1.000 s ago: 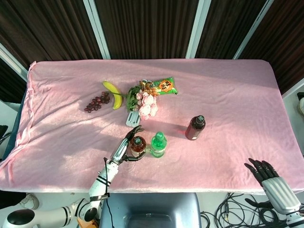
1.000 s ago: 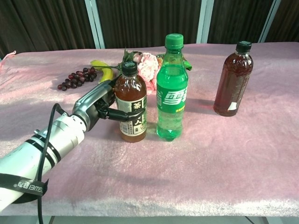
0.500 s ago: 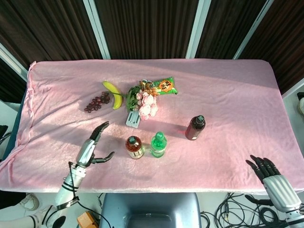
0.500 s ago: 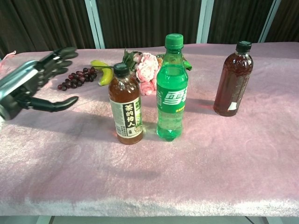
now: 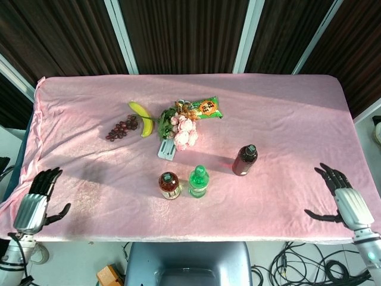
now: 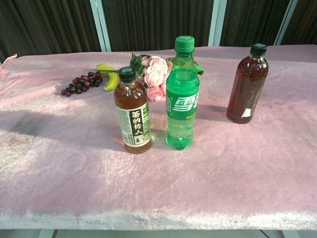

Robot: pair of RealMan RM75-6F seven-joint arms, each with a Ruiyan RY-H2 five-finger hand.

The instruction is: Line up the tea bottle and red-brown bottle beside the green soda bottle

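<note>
A pink table point(image 5: 286, 119) holds the upright green soda bottle point(image 6: 182, 94), the tea bottle point(image 6: 132, 111) just left of it, and the red-brown bottle point(image 6: 247, 84) well apart at right. Left hand point(image 5: 36, 199) and right hand point(image 5: 344, 201) hover empty, fingers spread, at the table's near corners.

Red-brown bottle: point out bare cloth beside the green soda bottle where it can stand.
Free: the cloth between green soda bottle and red-brown bottle. Taken: its other side, by the tea bottle. Crowded: behind, around the flowers.
</note>
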